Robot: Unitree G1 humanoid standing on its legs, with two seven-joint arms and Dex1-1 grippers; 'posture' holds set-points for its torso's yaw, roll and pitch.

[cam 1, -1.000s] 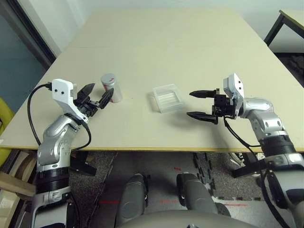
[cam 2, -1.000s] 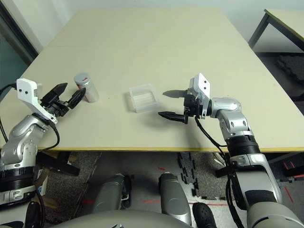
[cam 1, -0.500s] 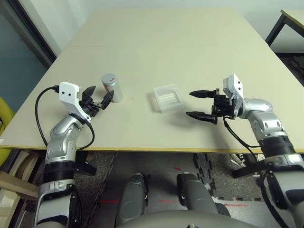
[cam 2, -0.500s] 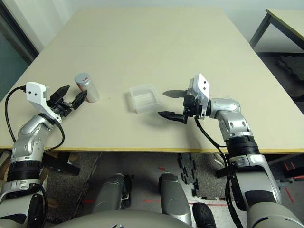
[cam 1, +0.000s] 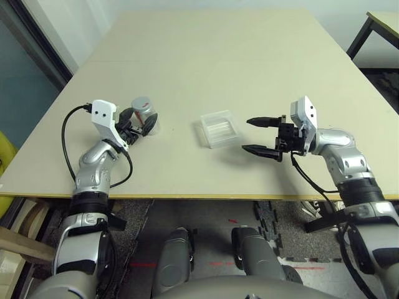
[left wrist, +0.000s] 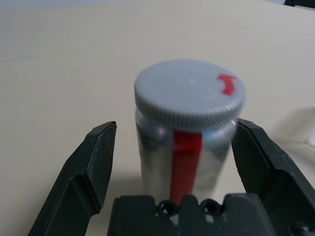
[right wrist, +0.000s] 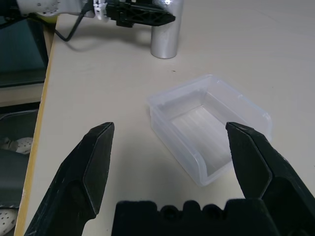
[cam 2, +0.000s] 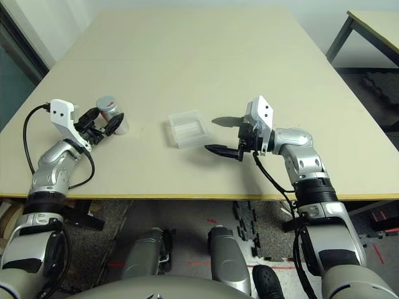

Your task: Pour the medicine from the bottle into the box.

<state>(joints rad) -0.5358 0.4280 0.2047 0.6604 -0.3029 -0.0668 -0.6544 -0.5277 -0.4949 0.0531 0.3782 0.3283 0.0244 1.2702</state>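
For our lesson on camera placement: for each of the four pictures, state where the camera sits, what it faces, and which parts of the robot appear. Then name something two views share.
Left eye view: on the head, looking down at the table; both silver forearms, left gripper, right gripper.
Right eye view: the head's other eye, same scene.
Left wrist view: on the left wrist, facing the capped bottle between its open fingers.
Right wrist view: on the right wrist, facing the box between its open fingers.
Shared: both wrist views show the bottle.
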